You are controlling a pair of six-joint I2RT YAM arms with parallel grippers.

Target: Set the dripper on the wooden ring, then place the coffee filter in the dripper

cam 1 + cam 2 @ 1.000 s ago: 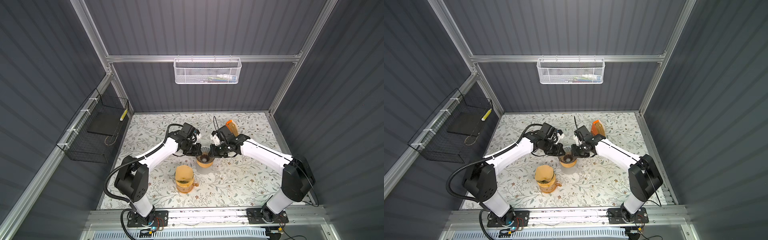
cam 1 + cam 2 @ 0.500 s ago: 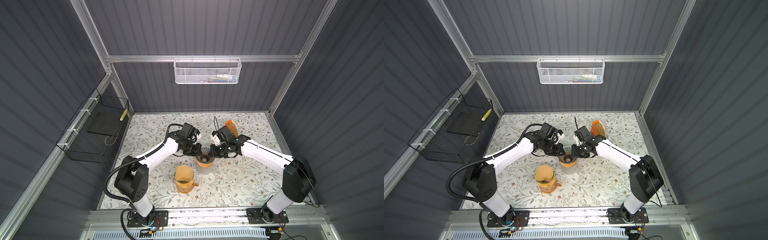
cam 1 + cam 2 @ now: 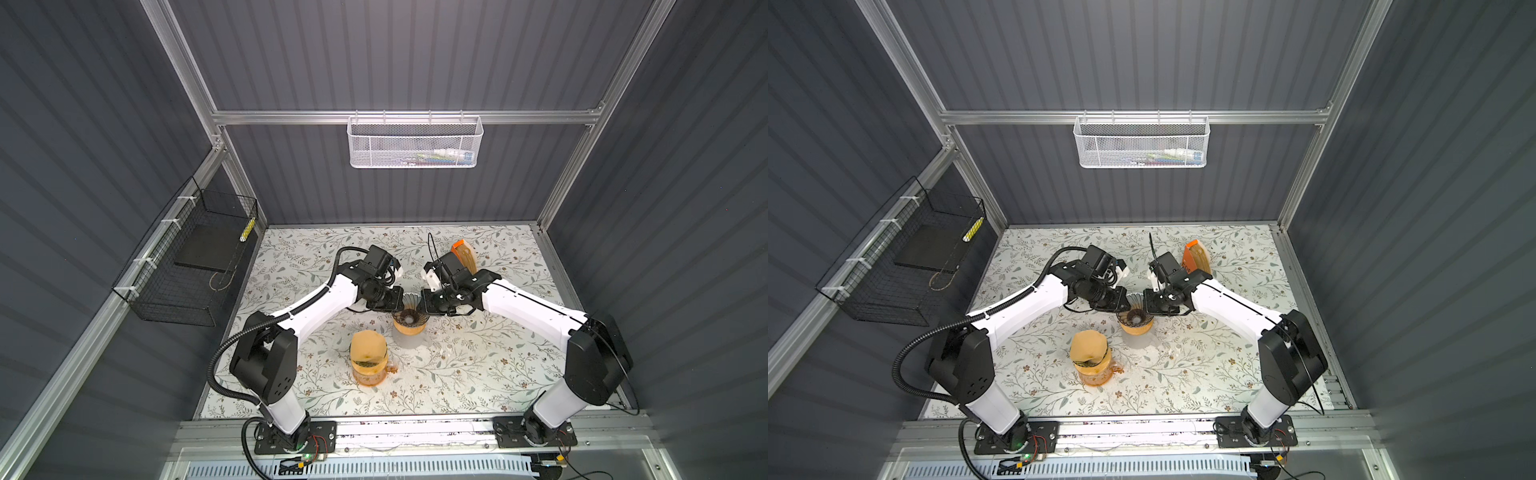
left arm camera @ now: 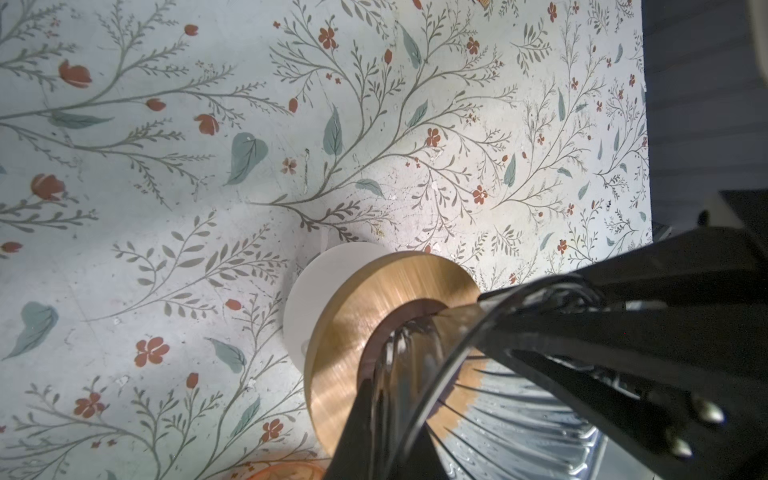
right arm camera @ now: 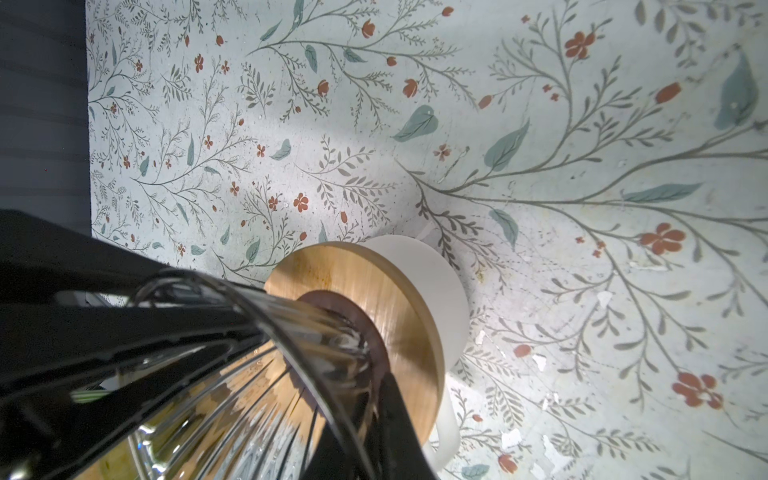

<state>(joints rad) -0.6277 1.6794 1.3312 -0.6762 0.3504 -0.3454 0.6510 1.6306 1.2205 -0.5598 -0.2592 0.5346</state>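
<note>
Left fingers (image 3: 390, 304): pinching the dripper (image 3: 410, 318) rim, left side.
Right fingers (image 3: 428, 304): pinching the opposite rim.
Dripper: mid-surface, on a white mug (image 5: 440, 291).
Filter (image 3: 368, 347): on an orange jug (image 3: 370, 374), toward the front edge.
Open room: bare surface (image 3: 478, 374) along the right edge.

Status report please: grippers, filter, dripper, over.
Left gripper, right gripper: both shut on dripper rim. Dripper empty, on white mug. Filter untouched on orange jug, nearer the bases. Nothing in between.
</note>
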